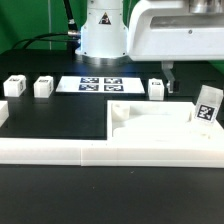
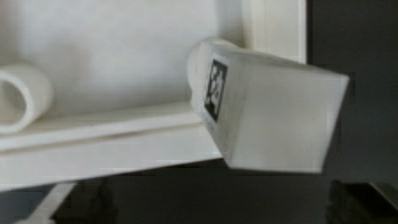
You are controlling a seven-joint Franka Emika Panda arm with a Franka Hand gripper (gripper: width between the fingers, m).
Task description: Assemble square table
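Exterior view: the claw (image 1: 168, 72) hangs wide and empty above the black tabletop (image 1: 60, 115). At four o'clock lies the white square panel (image 1: 160, 128), its near edge touching the border rail (image 1: 60, 152). One leg (image 1: 207, 106) leans tilted at its two-o'clock corner.

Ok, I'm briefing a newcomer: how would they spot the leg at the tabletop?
Find the big white square tabletop behind the long white rail. At its corner on the exterior view's right leans one small white leg. Unlike the other legs standing apart on the black table, it is tilted against the tabletop's rim.
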